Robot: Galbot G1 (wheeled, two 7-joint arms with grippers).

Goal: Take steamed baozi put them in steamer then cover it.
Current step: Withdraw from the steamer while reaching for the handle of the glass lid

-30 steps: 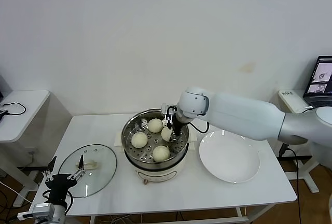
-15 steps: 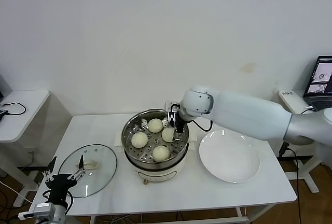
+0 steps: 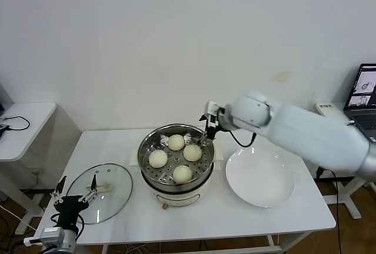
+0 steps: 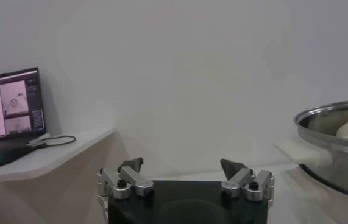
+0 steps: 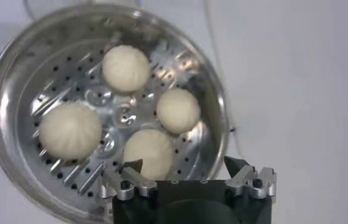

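- The steamer [image 3: 176,159] sits mid-table: a round, shiny steel basket with a perforated floor, on a cream-white pot base.
- Inside it lie all four steamed baozi [image 3: 183,173], smooth cream-white domes resting on the holed metal. One is at the far side, one toward the right, one at the left and one nearest the front edge; they sit close together, and I cannot tell whether any touch.
- In the right wrist view the same four buns [image 5: 125,67] show from above, ringed by the bright basket wall [image 5: 213,103].
- The right gripper [image 3: 210,126] hangs just above the basket's far right rim, fingers spread apart and holding nothing.
- The cover [image 3: 100,192] lies flat on the table to the left of the steamer, apart from it: clear glass, metal rim, a small cream-white block of a handle at its centre.
- The left gripper [image 3: 75,196] is well above the table's front left corner, fingers wide apart and empty; it does not touch the glass.
- A flat white plate [image 3: 260,177] lies to the right of the steamer, glossy and round, with nothing on it.
- The table [image 3: 194,221] is plain white and smooth.
- A laptop screen [image 3: 365,86] glows at the far right, off the table.
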